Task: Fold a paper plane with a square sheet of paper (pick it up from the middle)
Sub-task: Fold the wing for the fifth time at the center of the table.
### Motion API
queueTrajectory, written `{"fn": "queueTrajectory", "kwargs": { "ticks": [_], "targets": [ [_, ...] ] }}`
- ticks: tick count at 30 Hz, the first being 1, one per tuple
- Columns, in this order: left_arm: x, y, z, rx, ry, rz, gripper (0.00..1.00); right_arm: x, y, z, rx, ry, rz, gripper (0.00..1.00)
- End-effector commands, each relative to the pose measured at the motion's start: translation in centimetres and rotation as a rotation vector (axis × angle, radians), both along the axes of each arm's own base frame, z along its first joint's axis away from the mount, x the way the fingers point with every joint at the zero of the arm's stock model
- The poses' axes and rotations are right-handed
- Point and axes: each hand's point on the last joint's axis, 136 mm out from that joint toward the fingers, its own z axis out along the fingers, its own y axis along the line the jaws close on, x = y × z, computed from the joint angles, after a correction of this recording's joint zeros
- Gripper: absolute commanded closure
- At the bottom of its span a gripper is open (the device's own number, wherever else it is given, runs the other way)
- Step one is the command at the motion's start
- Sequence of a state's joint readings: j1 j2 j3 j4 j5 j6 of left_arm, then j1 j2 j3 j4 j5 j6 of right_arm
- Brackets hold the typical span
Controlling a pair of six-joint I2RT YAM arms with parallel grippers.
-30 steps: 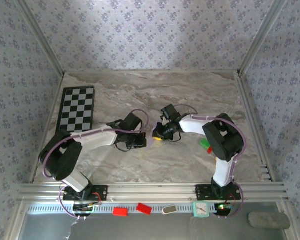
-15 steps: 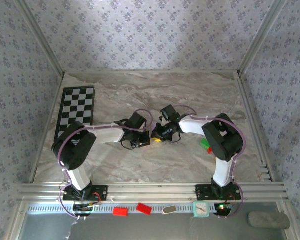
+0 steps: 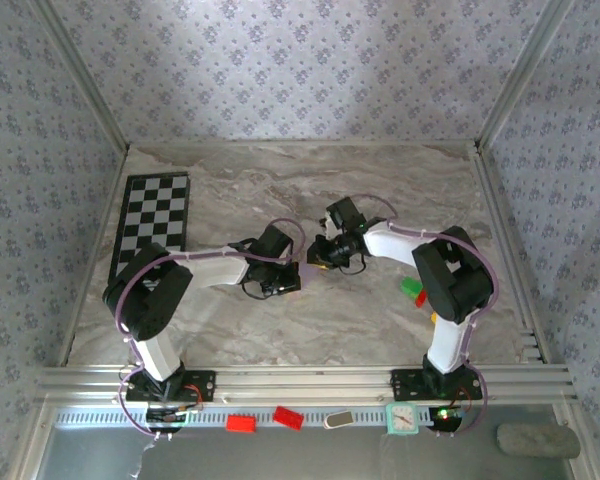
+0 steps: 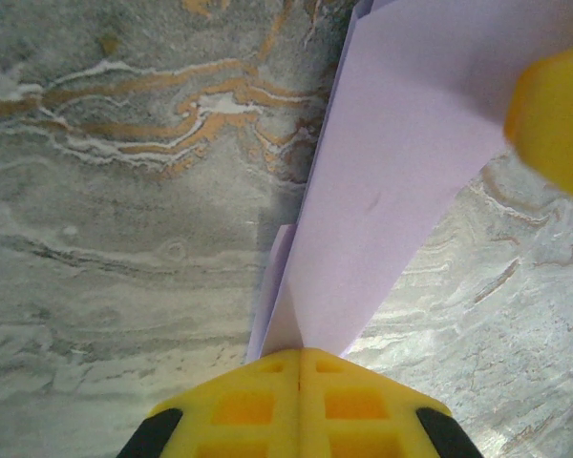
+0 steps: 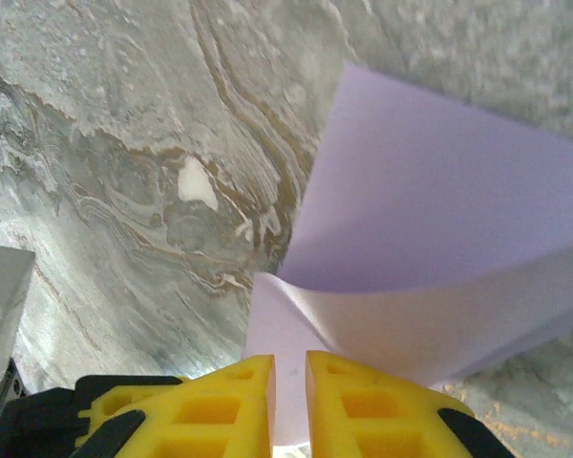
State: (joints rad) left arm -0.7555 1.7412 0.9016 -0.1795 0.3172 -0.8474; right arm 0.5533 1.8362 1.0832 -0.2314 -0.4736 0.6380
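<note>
The pale lilac sheet of paper (image 4: 392, 172) is folded lengthwise into a narrow wedge and hangs above the marble table between both grippers. My left gripper (image 4: 299, 353) is shut on its narrow end, yellow pads pressed together. In the left wrist view the paper widens toward a blurred yellow fingertip (image 4: 554, 124) of the other gripper. My right gripper (image 5: 289, 361) is slightly open at a curled edge of the paper (image 5: 439, 200), with a thin strip showing between its pads. From above, the left gripper (image 3: 286, 283) and the right gripper (image 3: 318, 258) nearly meet at mid-table, a sliver of paper (image 3: 302, 270) between them.
A black-and-white checkerboard (image 3: 153, 218) lies at the far left. Green and red blocks (image 3: 412, 290) sit beside the right arm. Red blocks (image 3: 242, 423), a small clock (image 3: 402, 418) and other bits rest on the near rail. Metal frame edges bound the table.
The left arm has reached slightly further right and down. The right gripper has shifted slightly back. Only the left gripper keeps its hold on the paper.
</note>
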Motion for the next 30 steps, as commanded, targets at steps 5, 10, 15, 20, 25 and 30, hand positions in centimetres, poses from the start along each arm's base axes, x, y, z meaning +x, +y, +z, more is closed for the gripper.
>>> {"fn": "queueTrajectory", "kwargs": {
  "ticks": [5,10,15,20,25,30],
  "targets": [
    [-1.8,2.3,-2.1,0.11,0.059,0.011,1.0,0.8,-1.1,-1.4,-0.073,-0.008,0.039,0.82],
    [-1.8,2.2,-2.0,0.105,0.063,0.009,1.0,0.9,-1.0,-2.0,-0.074,-0.002,0.058,0.82],
    [-1.9,2.3,-1.8,0.107,0.06,0.003,1.0,0.8,-1.3,-3.0,-0.1,0.011,0.074,0.82],
    [-1.5,2.0,-0.9,0.093,0.038,-0.01,1.0,0.2,-2.0,-4.6,-0.132,0.038,0.079,0.83],
    [0.6,0.1,1.6,-0.04,-0.033,0.003,1.0,-0.6,-2.7,-5.7,-0.131,0.055,0.073,0.83],
    [3.4,-1.4,3.4,-0.134,-0.078,0.053,0.97,-0.5,-2.5,-5.5,-0.108,0.042,0.065,0.84]
  ]
}}
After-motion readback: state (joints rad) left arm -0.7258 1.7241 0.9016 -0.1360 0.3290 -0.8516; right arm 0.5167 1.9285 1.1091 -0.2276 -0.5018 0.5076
